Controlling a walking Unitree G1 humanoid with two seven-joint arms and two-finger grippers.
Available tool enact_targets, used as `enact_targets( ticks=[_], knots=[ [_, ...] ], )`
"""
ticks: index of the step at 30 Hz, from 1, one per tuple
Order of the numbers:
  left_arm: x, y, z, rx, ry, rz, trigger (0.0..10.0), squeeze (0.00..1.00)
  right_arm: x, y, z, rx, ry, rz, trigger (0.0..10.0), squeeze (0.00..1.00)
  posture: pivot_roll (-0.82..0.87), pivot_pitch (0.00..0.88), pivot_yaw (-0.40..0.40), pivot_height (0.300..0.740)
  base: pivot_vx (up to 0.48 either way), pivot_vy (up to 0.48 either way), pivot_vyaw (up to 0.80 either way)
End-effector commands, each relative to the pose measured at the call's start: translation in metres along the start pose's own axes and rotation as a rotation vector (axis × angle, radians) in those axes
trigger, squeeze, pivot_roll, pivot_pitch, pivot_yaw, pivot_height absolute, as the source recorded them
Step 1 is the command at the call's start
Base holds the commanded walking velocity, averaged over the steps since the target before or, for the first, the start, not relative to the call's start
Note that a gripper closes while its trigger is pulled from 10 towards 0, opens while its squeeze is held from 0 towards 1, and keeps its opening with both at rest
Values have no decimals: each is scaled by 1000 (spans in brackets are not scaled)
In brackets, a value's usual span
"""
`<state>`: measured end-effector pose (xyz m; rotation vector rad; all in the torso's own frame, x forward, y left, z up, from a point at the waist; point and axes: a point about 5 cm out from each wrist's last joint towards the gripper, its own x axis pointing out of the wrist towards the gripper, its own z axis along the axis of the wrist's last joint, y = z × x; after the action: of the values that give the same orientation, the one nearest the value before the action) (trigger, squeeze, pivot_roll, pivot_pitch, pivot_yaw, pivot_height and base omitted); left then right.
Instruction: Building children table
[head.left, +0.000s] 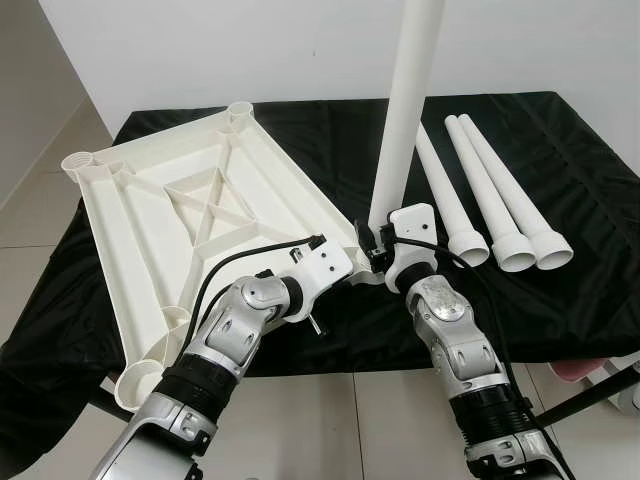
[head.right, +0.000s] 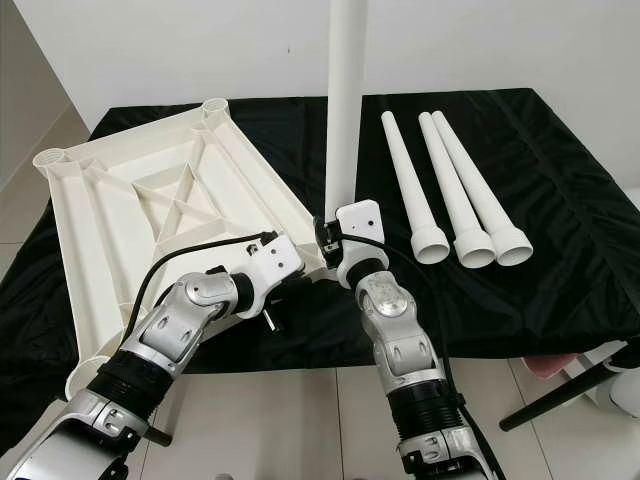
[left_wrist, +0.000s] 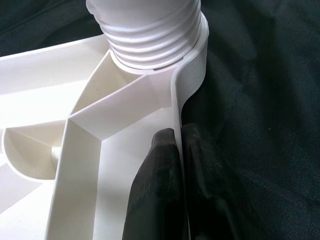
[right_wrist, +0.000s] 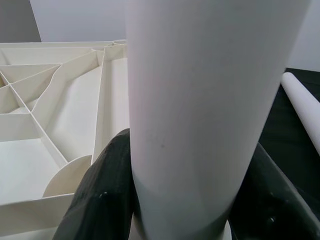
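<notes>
A white plastic tabletop (head.left: 200, 200) lies upside down on the black cloth, ribs up, with round sockets at its corners. One white leg (head.left: 405, 110) stands upright in the near right corner socket; its threaded end (left_wrist: 150, 30) sits in the socket. My right gripper (head.left: 372, 240) is shut on this leg near its base, fingers (right_wrist: 107, 185) on both sides. My left gripper (left_wrist: 180, 150) is shut on the tabletop's rim (left_wrist: 192, 70) just beside that socket. Three more white legs (head.left: 490, 195) lie side by side to the right.
The black cloth (head.left: 560, 280) covers a low surface against a white wall. Tiled floor (head.left: 330, 420) lies in front. A dark stand leg (head.left: 585, 400) and a pinkish object (head.left: 575, 370) are at the lower right.
</notes>
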<state>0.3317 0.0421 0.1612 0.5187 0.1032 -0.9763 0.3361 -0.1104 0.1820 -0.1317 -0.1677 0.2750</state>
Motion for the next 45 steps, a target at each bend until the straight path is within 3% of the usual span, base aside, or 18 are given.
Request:
enact_targets(
  ticks=[1,10,30,45],
  knots=[
    [-3,2,22,51,-119,-5,10000,0,-16,-9,-49,7,229,-78,10000,0,-121,128,69,740,0,0,0],
    [-3,1,22,50,-119,-5,10000,0,-19,3,-53,45,214,-210,10000,0,-118,127,65,740,0,0,0],
    [-3,-2,22,56,-123,-16,10000,0,-28,13,-47,115,135,-460,10000,0,-110,103,63,740,0,0,0],
    [-3,-3,22,58,-120,-22,10000,0,-26,4,-49,115,138,-485,10000,0,-110,102,66,740,0,0,0]
  ],
)
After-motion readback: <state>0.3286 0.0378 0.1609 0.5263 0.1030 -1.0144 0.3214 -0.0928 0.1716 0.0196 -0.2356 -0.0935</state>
